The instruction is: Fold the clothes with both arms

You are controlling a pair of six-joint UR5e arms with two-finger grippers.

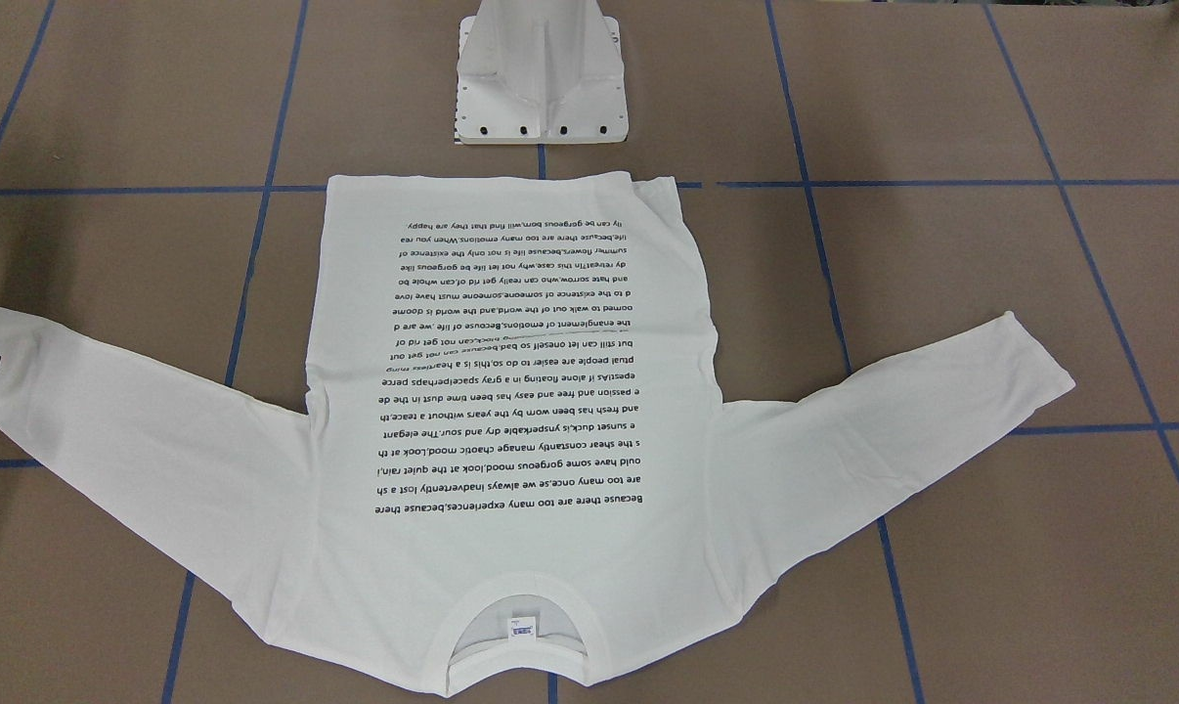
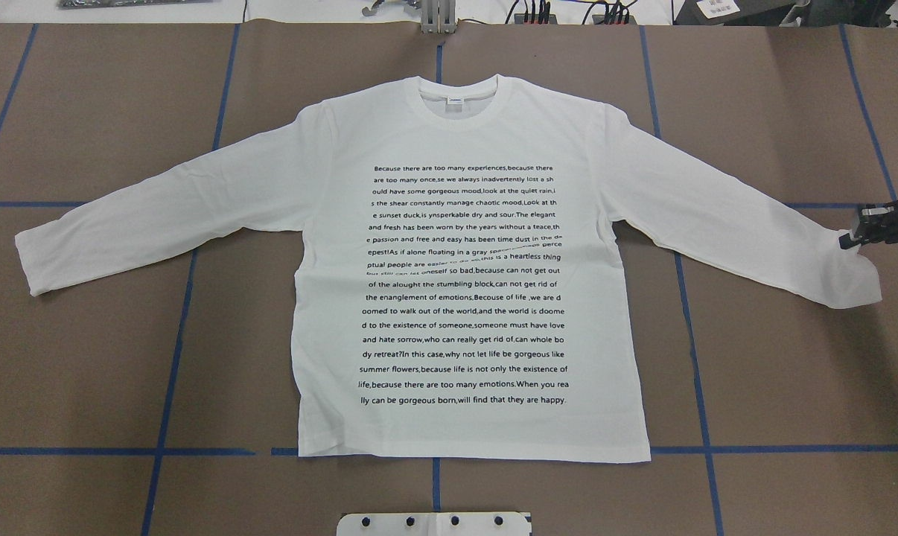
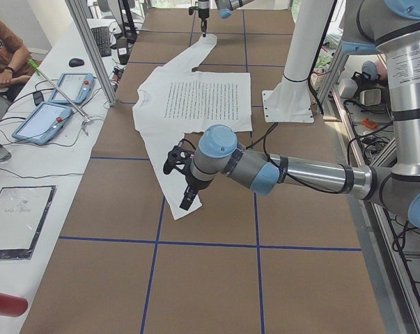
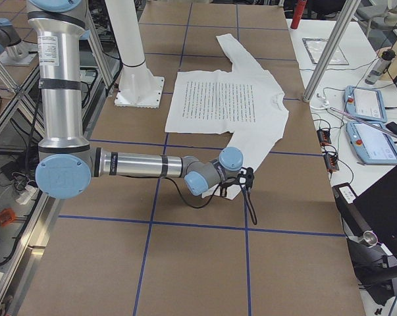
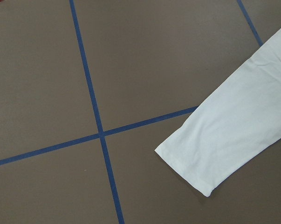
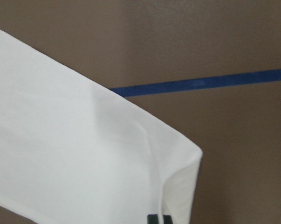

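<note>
White long-sleeved T-shirt [image 2: 464, 313] lies flat on the brown worktop [image 2: 121, 357], print side up. Taking the overhead view as a clock face, the ribbed collar [image 2: 460, 119] is at 12 o'clock. The hem is at 6, just short of the white pedestal base [image 2: 434, 524]. Neck label [image 2: 456, 99] shows inside the collar. Black text block [image 2: 464, 283] is centred on the chest, and a shallow crease cuts its lines about mid-block. Left sleeve [image 2: 166, 216] runs out to 9 o'clock and right sleeve [image 2: 717, 216] to 3 o'clock, both angled slightly toward the hem side. Blue tape lines [image 2: 84, 451] grid the worktop. Right pincer [image 2: 849, 239] sits at the 3 o'clock end, on the upper corner of the right cuff [image 2: 862, 286]. Fabric puckers there and the right wrist view shows the cuff corner raised off the paper. The pincer therefore appears clenched on the cuff, though its fingertips are mostly hidden. Left pincer [image 3: 187, 198] shows only in the left side view, hanging near the left cuff [image 2: 28, 260]; it is released. The left wrist view has that cuff lying flat at 4 o'clock of the frame.
</note>
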